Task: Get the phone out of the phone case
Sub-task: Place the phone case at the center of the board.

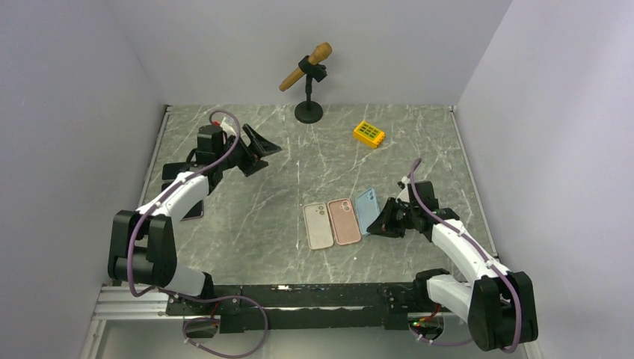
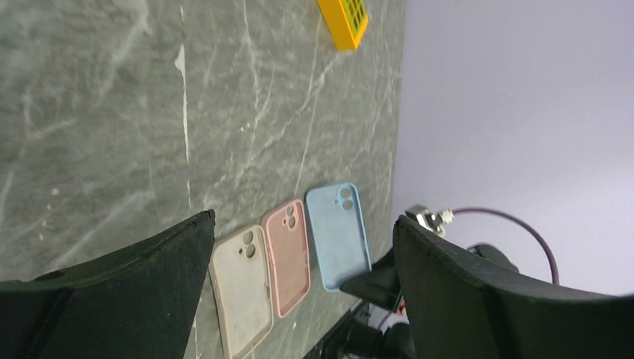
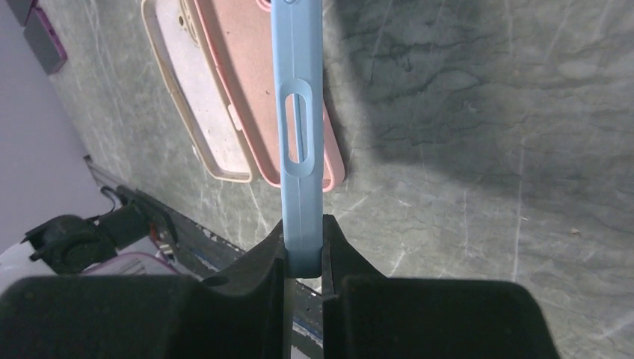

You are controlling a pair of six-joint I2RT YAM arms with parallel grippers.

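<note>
The blue phone case [image 3: 299, 112] is pinched at its near short edge by the right gripper [image 3: 303, 258], whose jaws are narrowed tightly onto it. In the overhead view it is found at about 4 o'clock from the middle of the table [image 1: 247, 224], just beside the pink phone case [image 1: 344, 221]. No phone sits inside. The left gripper [image 1: 265, 155] is held wide with nothing between its fingers, raised at about 10 o'clock, well apart from the cases.

For this step to be done well, the blue case should be laid down beside the pink one and let go while the left gripper is kept away. The case is probably best lowered flat, in line with the others.

Counted:
- three phone cases: one beige phone case [image 1: 318, 225], one pink, one blue
- one microphone on a stand [image 1: 308, 75] at 12 o'clock
- one yellow block [image 1: 368, 134] at 1 o'clock
- two grippers

A dark purple-edged object [image 1: 193, 212] under the left arm [image 1: 168, 196] is too hidden to be named.
</note>
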